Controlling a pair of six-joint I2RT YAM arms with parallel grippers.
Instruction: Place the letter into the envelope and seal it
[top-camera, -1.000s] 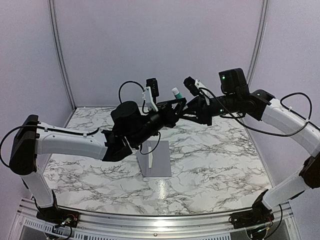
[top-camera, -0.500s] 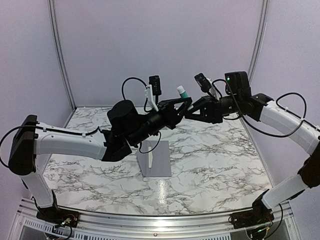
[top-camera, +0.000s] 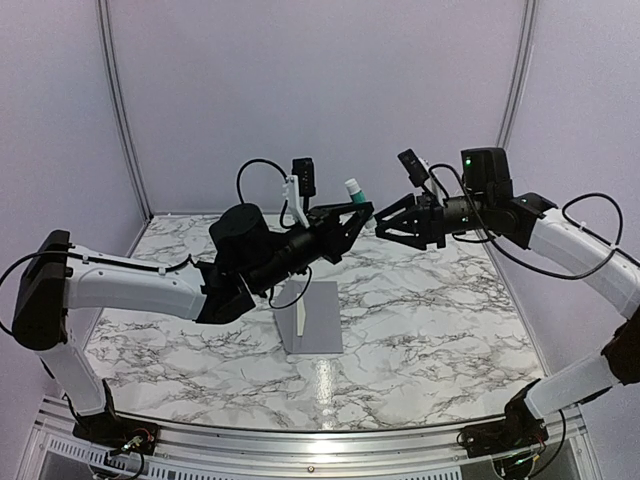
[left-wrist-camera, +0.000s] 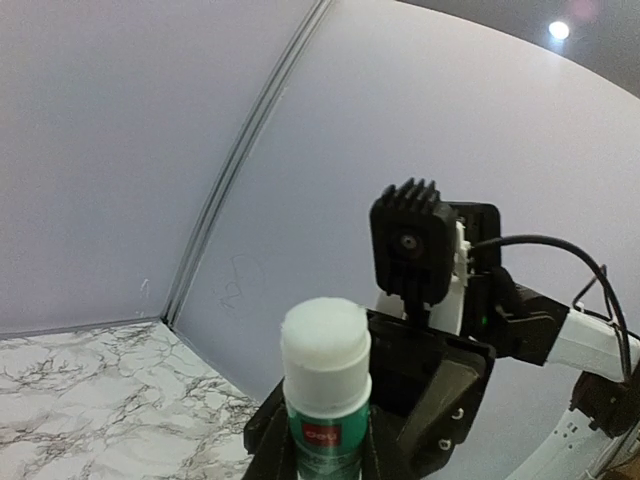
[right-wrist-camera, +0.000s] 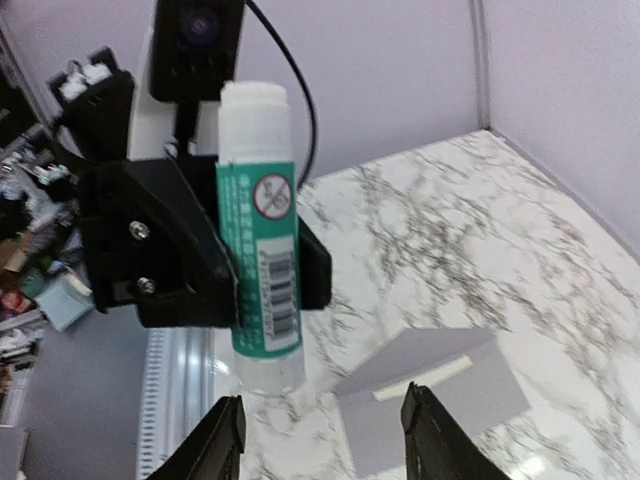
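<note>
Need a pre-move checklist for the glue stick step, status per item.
1. Grip: left gripper clamps glue stick: ok.
2. Free hand: right gripper open and empty: ok.
3. Its fingers clear of the stick: ok.
4. Stick's cap off: cannot tell.
5. Target: envelope flat on table: ok.
6. Contents: letter fully inside: cannot tell, an off-white strip shows.
</note>
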